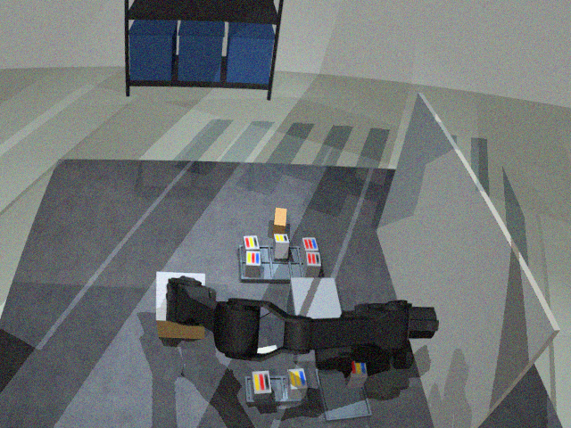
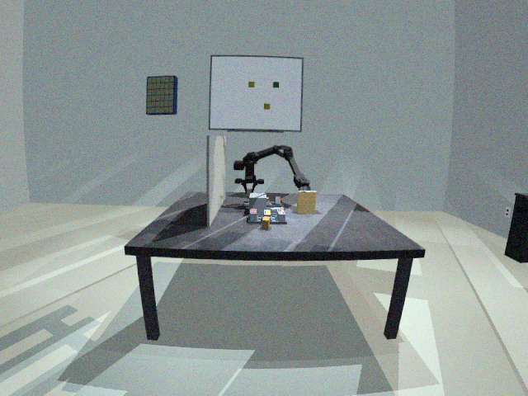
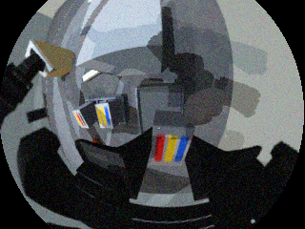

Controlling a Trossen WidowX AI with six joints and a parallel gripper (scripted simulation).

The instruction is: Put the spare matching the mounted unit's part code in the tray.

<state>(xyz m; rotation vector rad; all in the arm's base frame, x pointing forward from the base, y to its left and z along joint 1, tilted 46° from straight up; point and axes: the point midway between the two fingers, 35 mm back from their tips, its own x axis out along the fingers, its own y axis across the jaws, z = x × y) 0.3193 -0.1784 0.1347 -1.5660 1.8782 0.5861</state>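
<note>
While the arm (image 1: pixel 294 329) is stretched across the table (image 2: pixel 341 238), a block is kept above the tray.
Gripper (image 1: pixel 364 368): closed on a spare (image 1: pixel 358 369), which is clamped between the fingers; the spare's top is striped red, yellow, blue (image 3: pixel 171 148).
Spare's place: held over the tray (image 1: pixel 345 400), near its upper right corner; whether it touches the tray floor cannot be told.
Rack (image 1: pixel 272 391): set just left of the tray, with two spares seen in it, one striped yellow, red, red (image 1: pixel 261 382), one yellow, blue (image 1: pixel 297 378).
Far group: a grey unit (image 1: pixel 281 246) is flanked by four striped blocks (image 1: pixel 252 258).
Screen (image 2: pixel 215 176): stood upright beside the gripper.
Box (image 2: pixel 306 201): set apart near the arm's base.
</note>
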